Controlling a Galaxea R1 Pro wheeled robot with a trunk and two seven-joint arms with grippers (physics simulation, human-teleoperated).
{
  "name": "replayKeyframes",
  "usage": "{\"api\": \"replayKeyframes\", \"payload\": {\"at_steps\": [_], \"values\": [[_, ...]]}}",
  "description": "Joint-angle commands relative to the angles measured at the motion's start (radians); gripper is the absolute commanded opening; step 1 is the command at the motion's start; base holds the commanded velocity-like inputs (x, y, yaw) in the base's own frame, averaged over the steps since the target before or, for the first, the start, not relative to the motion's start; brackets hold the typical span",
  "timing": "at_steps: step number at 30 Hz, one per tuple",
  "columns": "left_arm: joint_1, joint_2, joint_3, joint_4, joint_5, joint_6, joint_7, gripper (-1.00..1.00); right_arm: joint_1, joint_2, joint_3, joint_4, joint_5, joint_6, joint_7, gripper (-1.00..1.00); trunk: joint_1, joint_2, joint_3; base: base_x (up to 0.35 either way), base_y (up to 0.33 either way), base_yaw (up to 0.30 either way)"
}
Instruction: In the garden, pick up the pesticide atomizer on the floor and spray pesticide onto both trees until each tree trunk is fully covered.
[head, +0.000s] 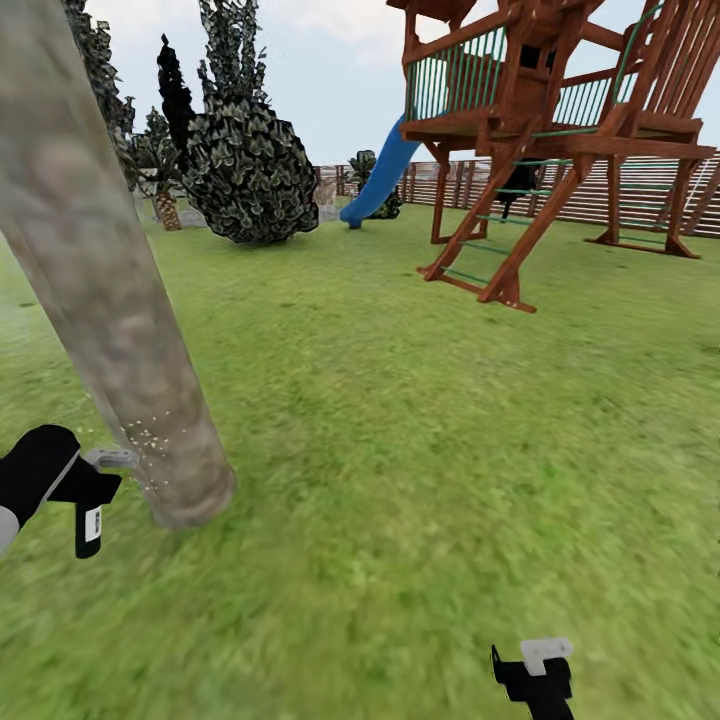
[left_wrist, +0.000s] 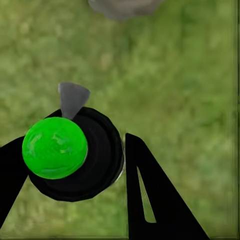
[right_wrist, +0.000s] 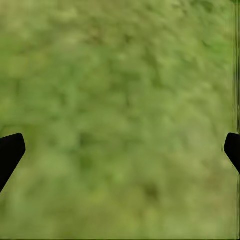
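Left end effector (head: 95, 478) beside tree trunk (head: 110, 300)

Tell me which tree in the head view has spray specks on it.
The thick grey-tan trunk leaning at the left, beside the left pincer: pale specks dot its base. The dark bushy tree stands far back.

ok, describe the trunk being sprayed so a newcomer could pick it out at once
On the lawn, look opposite the wooden play tower with its blue slide. The tree trunk is the thick leaning column nearest the camera. It is smooth, mottled grey-tan, with pale speckles low down, unlike the dark leafy trees behind.
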Motion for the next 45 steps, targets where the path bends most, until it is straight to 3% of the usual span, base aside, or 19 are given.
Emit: {"api": "replayKeyframes", "payload": {"at_steps": [1, 7, 10, 12, 19, 29, 32, 34, 36, 39, 40, 42, 45], "values": [[0.003, 0.001, -0.004, -0.004, -0.011, 0.001, -0.01, -1.0, -0.001, 0.0, -0.007, 0.002, 0.011, -0.003, -0.004, 1.0, 0.0, 0.0, -0.001, 0.015, -0.271, 0.002], [0.008, 0.001, -0.003, -0.007, -0.011, 0.001, -0.01, -1.0, -0.001, 0.0, -0.007, 0.002, 0.011, -0.002, -0.005, 1.0, 0.0, 0.0, -0.001, 0.001, -0.272, 0.009], [0.008, 0.001, 0.053, -0.007, -0.012, 0.0, -0.008, -1.0, -0.001, 0.0, -0.007, 0.001, 0.011, -0.002, -0.005, 1.0, 0.0, 0.0, -0.001, 0.021, -0.272, 0.214], [0.01, 0.001, 0.062, -0.005, -0.013, -0.001, -0.007, -1.0, -0.001, 0.0, -0.007, 0.002, 0.011, -0.002, -0.005, 1.0, 0.0, 0.0, -0.001, 0.072, -0.272, 0.271], [0.012, -0.001, 0.063, -0.001, -0.013, -0.003, -0.007, -1.0, -0.001, 0.0, -0.007, 0.002, 0.011, -0.002, -0.004, 1.0, 0.0, 0.0, -0.001, 0.088, -0.272, 0.249], [0.013, -0.003, 0.063, 0.006, -0.014, -0.006, -0.004, -1.0, -0.001, 0.0, -0.007, 0.002, 0.011, -0.002, -0.003, 1.0, 0.0, 0.0, -0.001, 0.173, -0.24, 0.012], [0.022, -0.018, 0.063, 0.007, -0.012, -0.006, -0.003, -1.0, -0.001, 0.0, -0.007, 0.002, 0.011, -0.003, -0.004, 1.0, 0.0, 0.0, -0.001, 0.161, -0.236, 0.0], [0.045, -0.06, 0.065, 0.004, -0.014, -0.007, 0.017, -1.0, -0.001, 0.0, -0.007, 0.003, 0.011, -0.003, -0.004, 1.0, 0.0, 0.0, -0.001, 0.145, -0.241, 0.0], [0.058, -0.06, 0.071, 0.008, -0.013, -0.008, 0.063, -1.0, -0.001, 0.0, -0.007, 0.002, 0.011, -0.003, -0.004, 1.0, 0.0, 0.0, -0.001, 0.138, -0.242, 0.0], [0.129, -0.054, 0.195, 0.011, -0.016, -0.113, 0.096, -1.0, -0.001, 0.0, -0.007, 0.002, 0.011, -0.002, -0.004, 1.0, 0.0, 0.0, -0.001, 0.163, -0.237, 0.0], [0.142, -0.053, 0.221, 0.011, -0.016, -0.133, 0.112, -1.0, -0.001, 0.0, -0.007, 0.002, 0.011, -0.002, -0.004, 1.0, 0.0, 0.0, -0.001, 0.195, -0.226, 0.0], [0.156, -0.054, 0.246, 0.01, -0.014, -0.149, 0.165, -1.0, -0.001, 0.0, -0.007, 0.002, 0.011, -0.003, -0.003, 1.0, 0.0, 0.0, -0.001, 0.21, -0.215, 0.0], [0.162, -0.063, 0.256, 0.015, 0.006, -0.154, 0.187, -1.0, -0.001, 0.0, -0.007, 0.002, 0.011, -0.003, -0.003, 1.0, 0.0, 0.0, -0.001, 0.09, -0.077, 0.005]]}}
